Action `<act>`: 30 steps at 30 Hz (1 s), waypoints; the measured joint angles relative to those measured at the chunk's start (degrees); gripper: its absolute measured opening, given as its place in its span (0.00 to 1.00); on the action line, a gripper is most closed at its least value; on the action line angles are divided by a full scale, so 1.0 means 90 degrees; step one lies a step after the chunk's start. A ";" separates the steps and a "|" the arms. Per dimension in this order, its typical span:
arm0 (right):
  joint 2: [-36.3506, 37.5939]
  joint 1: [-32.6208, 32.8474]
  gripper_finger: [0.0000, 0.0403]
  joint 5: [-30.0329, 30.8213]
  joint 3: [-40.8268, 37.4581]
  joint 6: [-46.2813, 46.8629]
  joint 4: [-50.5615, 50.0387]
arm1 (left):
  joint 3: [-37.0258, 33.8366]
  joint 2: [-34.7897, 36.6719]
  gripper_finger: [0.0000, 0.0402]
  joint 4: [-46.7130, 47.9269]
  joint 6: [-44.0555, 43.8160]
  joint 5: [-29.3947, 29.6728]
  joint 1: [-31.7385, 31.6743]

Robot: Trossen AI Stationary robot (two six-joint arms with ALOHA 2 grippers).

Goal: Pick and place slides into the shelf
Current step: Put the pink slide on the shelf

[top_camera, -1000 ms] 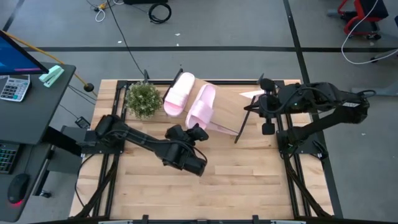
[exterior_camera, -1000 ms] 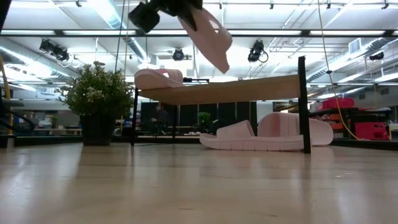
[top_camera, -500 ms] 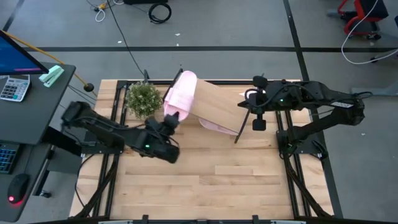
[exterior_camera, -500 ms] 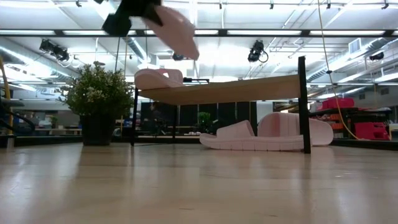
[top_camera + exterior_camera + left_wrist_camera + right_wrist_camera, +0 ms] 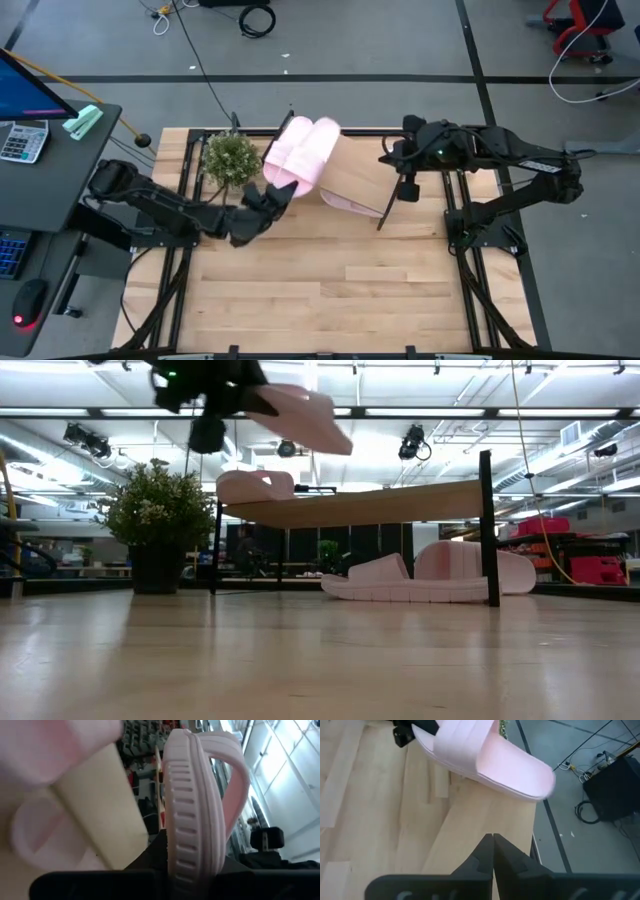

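Observation:
My left gripper is shut on a light pink slide and holds it in the air over the slanted light-wood shelf. A second slide lies on the shelf's left part, right beside the held one. In the low view, two more slides rest sole-down on the table under the shelf. My right gripper hangs shut over the shelf's right end and touches nothing. My left gripper pinches the slide's near end between its two fingers, one on the ribbed sole and one on the strap side. The fingers come in level from the table's near-left, along the slide. The slide is lifted clear above the shelf, almost level, its free end dipping slightly.
A potted plant stands on the table just left of the shelf, close to my left arm. The shelf's black legs rise at its ends. Bare wooden tabletop stretches toward the near edge.
My left gripper has swung toward the table's left and far edge and rolled its wrist. The slide, which hung steeply with its free end down, now lies almost level over the shelf beside the resting slide. My right gripper has drifted a little toward the left.

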State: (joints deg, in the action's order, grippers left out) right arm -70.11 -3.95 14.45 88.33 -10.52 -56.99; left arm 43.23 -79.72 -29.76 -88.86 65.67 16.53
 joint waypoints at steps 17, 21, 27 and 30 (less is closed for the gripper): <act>-0.0029 -0.0104 0.02 -0.0160 0.0000 0.0202 0.0054 | 0.0126 -0.0687 0.11 -0.0711 -0.0446 -0.0225 -0.0552; -0.0029 -0.0104 0.02 -0.0160 0.0000 0.0211 0.0055 | 0.0347 -0.1169 0.10 -0.0726 -0.0840 -0.0054 -0.0370; -0.0026 -0.0104 0.02 -0.0160 0.0000 0.0211 0.0053 | 0.0672 -0.1648 0.10 -0.0741 -0.0852 0.0035 -0.0355; -0.0026 -0.0104 0.02 -0.0160 0.0000 0.0211 0.0053 | 0.0740 -0.1810 0.10 -0.0718 -0.0850 0.0260 -0.0354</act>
State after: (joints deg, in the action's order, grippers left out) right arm -70.35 -4.89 13.02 88.33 -8.62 -56.51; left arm 49.89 -96.01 -36.23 -96.51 68.01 13.34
